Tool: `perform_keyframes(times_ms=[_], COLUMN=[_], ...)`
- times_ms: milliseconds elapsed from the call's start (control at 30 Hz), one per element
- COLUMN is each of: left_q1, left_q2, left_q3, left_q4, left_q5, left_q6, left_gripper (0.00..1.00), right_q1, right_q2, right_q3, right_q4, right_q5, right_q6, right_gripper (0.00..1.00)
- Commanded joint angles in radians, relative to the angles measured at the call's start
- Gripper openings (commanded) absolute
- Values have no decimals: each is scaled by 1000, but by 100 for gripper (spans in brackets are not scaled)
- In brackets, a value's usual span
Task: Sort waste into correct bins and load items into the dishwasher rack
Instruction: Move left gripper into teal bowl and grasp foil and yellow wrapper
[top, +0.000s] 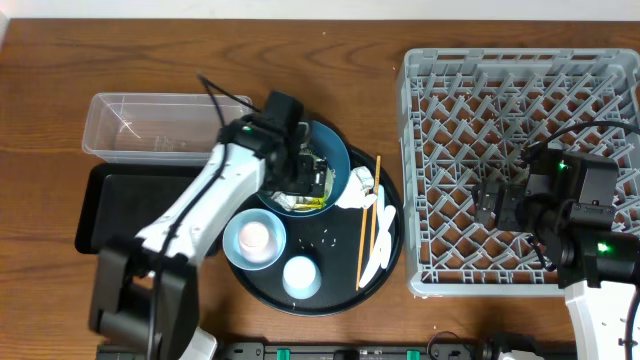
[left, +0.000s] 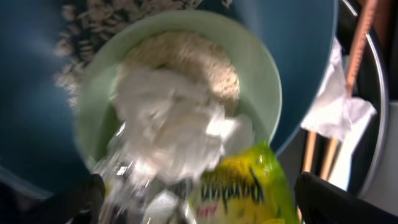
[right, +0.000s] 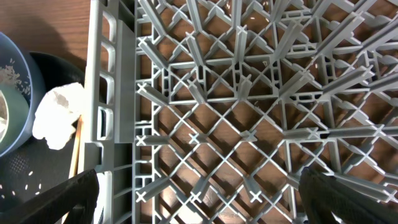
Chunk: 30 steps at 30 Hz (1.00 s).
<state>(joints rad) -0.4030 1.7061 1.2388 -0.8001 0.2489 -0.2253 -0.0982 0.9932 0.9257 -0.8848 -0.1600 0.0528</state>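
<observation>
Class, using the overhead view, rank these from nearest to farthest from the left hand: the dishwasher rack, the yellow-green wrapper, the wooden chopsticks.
From the left hand:
1. yellow-green wrapper, just beneath it in the dark-blue bowl.
2. wooden chopsticks, on the round tray's right side.
3. dishwasher rack, far right.

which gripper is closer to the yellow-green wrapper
Left. The left gripper hovers right over the wrapper; the right gripper is away over the dishwasher rack.
</observation>
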Motion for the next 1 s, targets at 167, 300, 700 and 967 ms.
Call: perform_keyframes(times_ms=[167, 300, 700, 967], left_q1=[-21, -21, -21, -19], left_q2=[74, 76, 68, -97], left_q3=[15, 15, 16, 33], left_q4=[41, 40, 35, 18], left_q5=[-31, -34, -80, -166], left_q6=[-10, -9, -10, -55], left_gripper=[80, 58, 6, 6], right_q1=[6, 6, 6, 6], right_q2=[-3, -3, -3, -3], right_q3=[21, 21, 21, 21], right_q4=[2, 2, 2, 2], right_q5=[-1, -1, -1, -1], right_q6=[11, 11, 10, 11], right_gripper=[99, 99, 99, 99])
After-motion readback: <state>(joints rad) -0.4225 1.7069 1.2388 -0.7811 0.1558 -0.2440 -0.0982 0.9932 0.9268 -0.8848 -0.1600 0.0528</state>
